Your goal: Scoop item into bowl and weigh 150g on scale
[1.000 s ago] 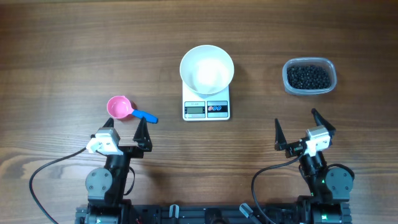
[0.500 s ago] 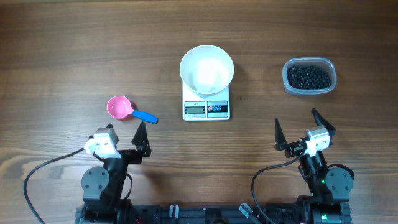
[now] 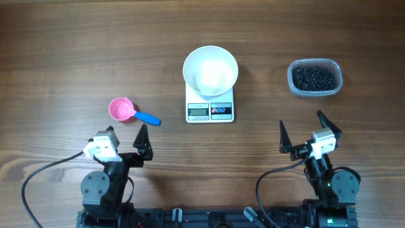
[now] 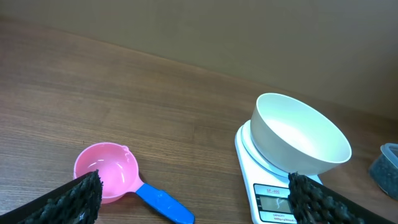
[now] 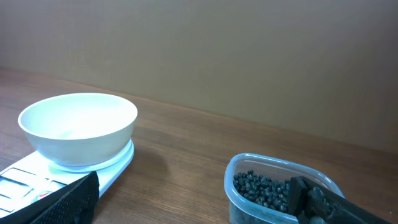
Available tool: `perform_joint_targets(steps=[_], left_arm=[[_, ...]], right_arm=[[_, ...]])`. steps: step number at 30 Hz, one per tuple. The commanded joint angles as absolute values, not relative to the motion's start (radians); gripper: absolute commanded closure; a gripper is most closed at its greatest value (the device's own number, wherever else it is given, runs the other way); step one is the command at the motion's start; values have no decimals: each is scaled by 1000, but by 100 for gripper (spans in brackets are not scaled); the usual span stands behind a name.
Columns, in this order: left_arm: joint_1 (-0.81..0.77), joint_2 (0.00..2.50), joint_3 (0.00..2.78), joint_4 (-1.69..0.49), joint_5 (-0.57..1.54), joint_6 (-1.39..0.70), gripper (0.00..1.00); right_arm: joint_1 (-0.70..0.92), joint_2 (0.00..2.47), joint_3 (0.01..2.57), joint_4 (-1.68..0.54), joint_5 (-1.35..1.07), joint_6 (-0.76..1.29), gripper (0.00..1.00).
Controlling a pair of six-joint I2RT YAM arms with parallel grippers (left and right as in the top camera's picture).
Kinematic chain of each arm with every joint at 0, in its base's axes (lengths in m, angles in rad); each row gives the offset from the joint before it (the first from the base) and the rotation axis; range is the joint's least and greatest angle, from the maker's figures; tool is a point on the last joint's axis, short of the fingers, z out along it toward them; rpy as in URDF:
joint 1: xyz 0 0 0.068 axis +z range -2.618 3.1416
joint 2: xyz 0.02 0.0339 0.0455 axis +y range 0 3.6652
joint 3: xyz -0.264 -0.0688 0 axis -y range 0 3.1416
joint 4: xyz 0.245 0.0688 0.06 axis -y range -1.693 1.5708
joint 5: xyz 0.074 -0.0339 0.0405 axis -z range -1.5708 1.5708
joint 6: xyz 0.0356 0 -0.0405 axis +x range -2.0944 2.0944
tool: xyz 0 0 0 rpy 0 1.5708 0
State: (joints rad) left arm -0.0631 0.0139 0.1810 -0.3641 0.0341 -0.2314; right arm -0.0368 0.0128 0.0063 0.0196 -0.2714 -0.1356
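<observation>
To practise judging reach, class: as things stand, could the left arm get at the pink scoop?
Probably yes. The left claw is open and sits just short of the pink scoop. Nothing lies between them, and the left wrist view shows the scoop partly covered by the claw's left finger.

scale display too small to read, platform hidden under bowl; tub cut off in left wrist view

A dark brown wooden worktop with long horizontal grain fills the overhead view from edge to edge. In both wrist views it runs back to a plain, matte tan wall across the upper part of the frame. The light is soft and even, leaving a faint sheen on the wood.
</observation>
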Motion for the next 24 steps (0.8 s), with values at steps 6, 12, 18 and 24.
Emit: perform_joint_targets(steps=[6,12,18,24], left_arm=[[-56,7,206,-364,33,-244,0],[-56,7,206,-369,51,-245,0],[-56,12,206,-372,51,-300,0],[-56,83,254,-372,55,-300,0]], right_arm=[[-31,2,5,22,-262,-130,0],[-31,2,5,22,-262,-129,0],[-31,2,5,22,-262,-130,0],[-31,2,5,22,-262,-129,0]])
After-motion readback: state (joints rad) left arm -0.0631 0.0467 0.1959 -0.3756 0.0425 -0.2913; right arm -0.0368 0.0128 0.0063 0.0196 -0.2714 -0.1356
